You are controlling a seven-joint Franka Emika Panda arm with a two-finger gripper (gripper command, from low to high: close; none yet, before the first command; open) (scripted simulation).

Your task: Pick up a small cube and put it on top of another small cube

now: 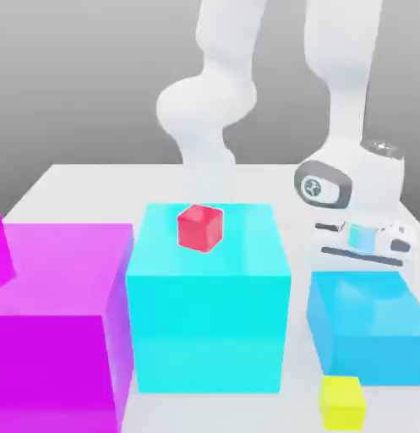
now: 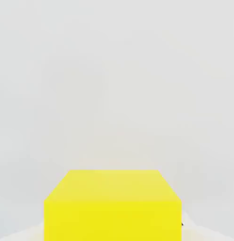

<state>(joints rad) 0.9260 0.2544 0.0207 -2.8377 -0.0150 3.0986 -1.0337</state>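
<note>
Exterior view, arm bent low behind blue block (image 1: pixel 365 326)

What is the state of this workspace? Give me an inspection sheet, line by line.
Surface: white table.
Job's things: one small yellow cube on the table before the blue block; second yellow cube close under the hand camera.
Clutter: red cube atop the cyan block; magenta block at the exterior view's left.
Grippers: tool shut, low behind the blue block; it grips the second yellow cube.
Cables: nothing seen.
Surroundings: plain grey backdrop.
</note>
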